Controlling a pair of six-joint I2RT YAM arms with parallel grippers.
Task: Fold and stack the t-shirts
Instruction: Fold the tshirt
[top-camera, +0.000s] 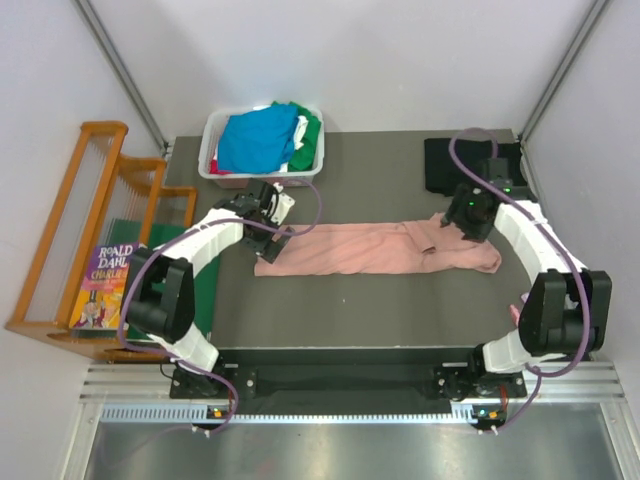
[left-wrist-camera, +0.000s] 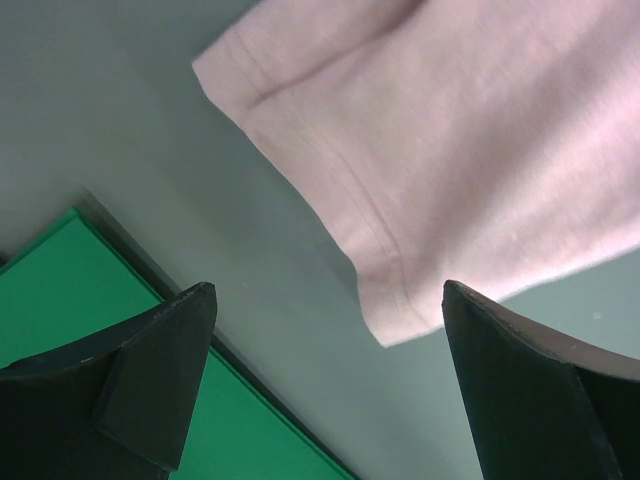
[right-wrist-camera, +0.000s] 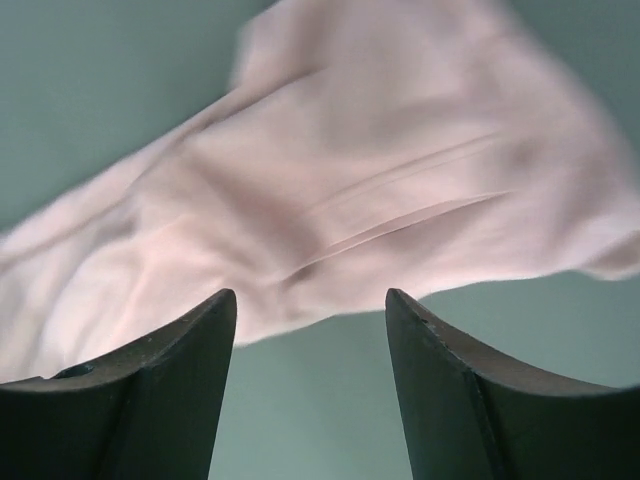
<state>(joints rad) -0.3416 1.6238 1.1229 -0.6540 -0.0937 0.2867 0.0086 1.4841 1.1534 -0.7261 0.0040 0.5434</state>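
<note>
Left hand (left-wrist-camera: 327, 292) spread wide, empty

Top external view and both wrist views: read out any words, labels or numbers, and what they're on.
"ROALD DAHL": on the cover of the book, by the wooden rack.
Title line beneath it: too small to read.
On the pink t-shirt and in the wrist views: none.
</note>
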